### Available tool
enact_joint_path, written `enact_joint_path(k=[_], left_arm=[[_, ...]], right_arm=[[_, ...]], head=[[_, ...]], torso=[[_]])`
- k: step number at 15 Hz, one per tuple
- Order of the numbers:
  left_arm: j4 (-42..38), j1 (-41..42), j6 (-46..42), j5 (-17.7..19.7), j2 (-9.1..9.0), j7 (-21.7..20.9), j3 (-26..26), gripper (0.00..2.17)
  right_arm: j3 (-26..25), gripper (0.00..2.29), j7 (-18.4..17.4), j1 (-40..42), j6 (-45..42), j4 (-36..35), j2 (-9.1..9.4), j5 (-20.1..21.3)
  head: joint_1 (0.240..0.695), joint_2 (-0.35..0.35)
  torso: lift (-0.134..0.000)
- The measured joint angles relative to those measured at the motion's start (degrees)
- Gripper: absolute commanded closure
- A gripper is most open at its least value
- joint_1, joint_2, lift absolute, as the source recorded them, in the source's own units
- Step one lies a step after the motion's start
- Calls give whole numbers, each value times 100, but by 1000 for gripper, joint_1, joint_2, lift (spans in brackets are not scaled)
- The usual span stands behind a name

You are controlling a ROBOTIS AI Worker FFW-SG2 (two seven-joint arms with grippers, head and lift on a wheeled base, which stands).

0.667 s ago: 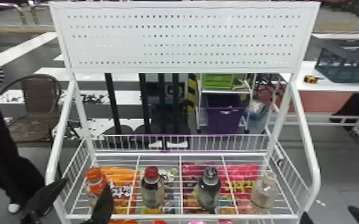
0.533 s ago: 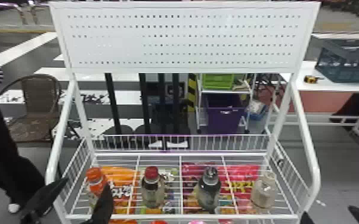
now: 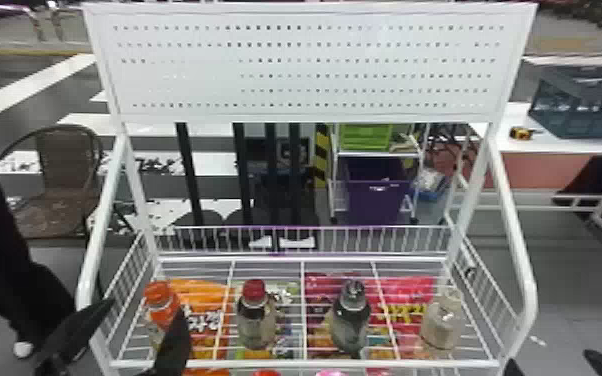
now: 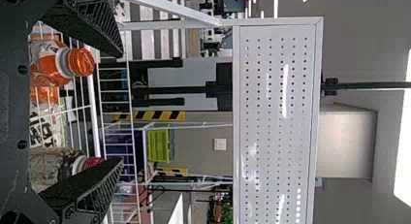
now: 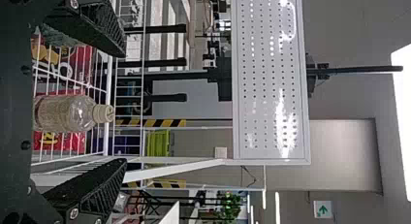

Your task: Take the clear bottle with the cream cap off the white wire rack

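The clear bottle with the cream cap stands at the right end of the white wire rack. My right gripper is at the bottom right corner of the head view, outside the rack's right side. In the right wrist view the bottle lies between the spread fingers of my right gripper, farther off and untouched. My left gripper is open at the rack's front left corner; in the left wrist view, nothing is held by the left gripper.
An orange-capped bottle, a red-capped bottle and a dark-capped bottle stand in the rack's other compartments, with snack bags under the wires. White side rails and a perforated panel frame the rack.
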Motion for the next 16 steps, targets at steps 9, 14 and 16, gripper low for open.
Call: enact_joint_path(k=[9, 14, 16], left_arm=[[26, -13, 107, -4, -9, 0, -41, 130], [42, -109, 377, -25, -4, 0, -60, 130], [57, -139, 432, -26, 15, 0, -58, 130]], right_arm=[[291, 130, -246, -2022, -846, 3251, 0, 510], [456, 134, -503, -2990, -926, 4363, 0, 627], [494, 134, -520, -3272, -914, 4676, 0, 642]], head=[[499, 0], [499, 0], [499, 0]], torso=[[0], [0], [0]])
